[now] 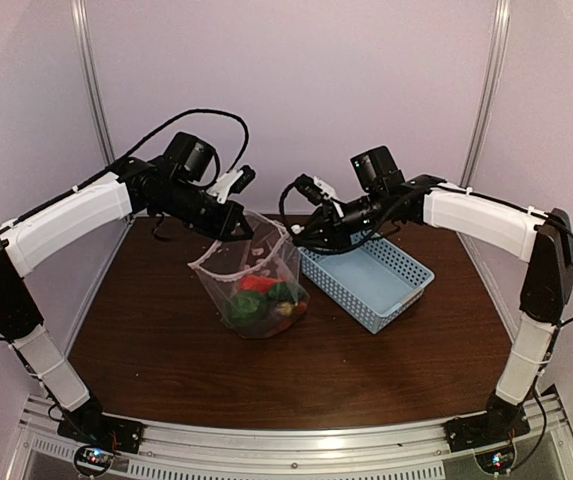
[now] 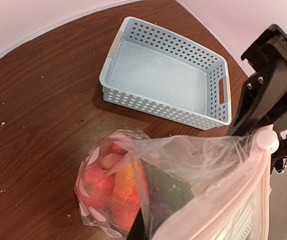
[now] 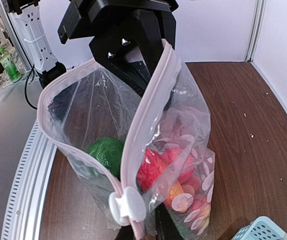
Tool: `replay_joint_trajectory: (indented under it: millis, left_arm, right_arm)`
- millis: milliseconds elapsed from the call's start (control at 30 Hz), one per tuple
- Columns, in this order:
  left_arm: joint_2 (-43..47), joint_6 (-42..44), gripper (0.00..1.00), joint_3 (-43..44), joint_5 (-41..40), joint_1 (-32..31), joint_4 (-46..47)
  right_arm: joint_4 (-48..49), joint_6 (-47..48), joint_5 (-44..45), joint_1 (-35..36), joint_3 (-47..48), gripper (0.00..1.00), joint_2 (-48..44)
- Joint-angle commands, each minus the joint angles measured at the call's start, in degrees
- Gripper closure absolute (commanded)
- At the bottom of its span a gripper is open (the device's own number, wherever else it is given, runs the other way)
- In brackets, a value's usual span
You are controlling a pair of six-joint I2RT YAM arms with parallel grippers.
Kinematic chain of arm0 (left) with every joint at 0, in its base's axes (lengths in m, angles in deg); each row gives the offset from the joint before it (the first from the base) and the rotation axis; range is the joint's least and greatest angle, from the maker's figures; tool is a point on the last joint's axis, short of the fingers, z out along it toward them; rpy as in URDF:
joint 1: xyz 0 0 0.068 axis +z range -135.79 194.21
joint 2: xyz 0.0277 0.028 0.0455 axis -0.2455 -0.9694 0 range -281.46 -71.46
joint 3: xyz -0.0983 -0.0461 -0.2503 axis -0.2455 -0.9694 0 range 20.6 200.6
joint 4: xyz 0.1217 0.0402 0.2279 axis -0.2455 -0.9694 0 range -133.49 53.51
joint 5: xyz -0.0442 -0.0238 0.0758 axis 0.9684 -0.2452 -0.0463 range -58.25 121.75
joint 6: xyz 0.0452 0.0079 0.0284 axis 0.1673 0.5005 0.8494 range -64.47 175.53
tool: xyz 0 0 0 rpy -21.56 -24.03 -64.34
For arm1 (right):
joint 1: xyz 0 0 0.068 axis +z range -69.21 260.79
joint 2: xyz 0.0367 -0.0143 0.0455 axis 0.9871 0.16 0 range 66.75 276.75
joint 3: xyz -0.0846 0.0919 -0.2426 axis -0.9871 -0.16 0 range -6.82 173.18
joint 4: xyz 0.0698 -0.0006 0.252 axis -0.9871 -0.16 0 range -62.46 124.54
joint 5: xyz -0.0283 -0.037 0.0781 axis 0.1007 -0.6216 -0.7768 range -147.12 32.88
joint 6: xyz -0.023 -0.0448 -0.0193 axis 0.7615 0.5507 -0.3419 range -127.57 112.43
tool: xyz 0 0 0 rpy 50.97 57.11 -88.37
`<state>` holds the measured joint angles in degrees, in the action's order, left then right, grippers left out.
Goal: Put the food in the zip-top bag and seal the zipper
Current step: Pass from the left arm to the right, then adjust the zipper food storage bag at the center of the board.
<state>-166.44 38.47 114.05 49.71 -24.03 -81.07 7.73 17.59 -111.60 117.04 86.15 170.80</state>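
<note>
The clear, crinkly plastic zip-top bag [image 1: 258, 285], printed with pale round spots, is stood on the dark wooden table [image 1: 146, 340] with its mouth held up, just beside the light blue slotted plastic basket [image 2: 153, 100]. The small toy food [image 3: 158, 170], in red, green and orange pieces, is gathered in its bottom. The open mouth is reached into by the left gripper [image 1: 236, 228], whose jaws are shut. The right gripper [image 1: 299, 233] is placed at one end, by the white slider [image 3: 126, 205]; its jaws are closed on the zipper edge. The pale pink zipper [image 3: 146, 105] is parted, one strip bowed wide. The bag is judged light, soft and slippery, so the film would give under a pull. The stiffer zipper strip and the hard slider are judged the best places to be gripped, with the far end pulled taut.
</note>
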Motion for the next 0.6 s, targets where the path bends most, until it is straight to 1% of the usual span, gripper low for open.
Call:
replay_joint_trajectory:
  millis: [0, 33, 100, 167, 200, 233, 267, 300, 333, 400, 467, 567]
  left_arm:
    - [-0.07, 0.59, 1.00, 1.75, 1.52, 0.01, 2.35]
    - [-0.11, 1.42, 1.00, 2.31, 2.26, 0.01, 1.87]
    - [0.72, 4.64, 0.90, 3.99, 1.91, 0.01, -0.79]
    - [4.99, 9.36, 0.83, 2.26, 0.72, 0.01, -1.56]
    - [8.99, 11.18, 0.74, -0.64, -0.72, -0.04, 1.30]
    - [13.71, 12.25, 0.60, -4.95, -1.82, 0.00, 5.38]
    - [18.86, 12.83, 0.37, -10.26, -2.18, -0.04, 10.18]
    - [24.55, 12.72, 0.10, -16.78, -2.24, -0.08, 16.28]
    - [29.58, 12.50, 0.03, -22.98, -1.93, -0.15, 21.99]
    - [38.38, 11.56, 0.02, -34.16, -1.70, -0.32, 30.14]
    - [44.18, 10.72, 0.02, -41.98, -2.47, -0.41, 32.82]
    - [48.97, 9.55, 0.02, -50.00, -1.54, -0.48, 36.34]
  right_arm:
    - [1.82, -0.27, 1.92, 0.31, -1.44, 1.00, -3.44]
    - [1.88, -0.82, 2.16, 0.27, -1.28, 1.00, -3.92]
    - [0.68, -1.69, 1.99, 0.24, -0.42, 1.00, -5.01]
    - [-0.77, -2.16, 1.95, 0.16, 0.37, 1.00, -6.27]
    - [-1.39, -2.36, 2.29, 0.18, 0.30, 1.00, -6.96]
    - [-2.06, -2.19, 2.57, 0.21, 0.20, 1.00, -7.35]
    - [-3.03, -1.84, 2.73, 0.23, 0.03, 1.00, -7.65]
    - [-3.75, -1.54, 2.91, 0.28, -0.28, 1.00, -7.81]
    - [-4.23, -1.25, 3.02, 0.17, -0.67, 1.00, -7.96]
    - [-4.85, -0.82, 3.41, 0.15, -1.76, 1.00, -8.04]
    - [-5.01, -0.66, 3.88, 0.22, -2.70, 1.00, -8.24]
    - [-5.32, -0.65, 4.31, 0.11, -3.09, 1.00, -8.41]
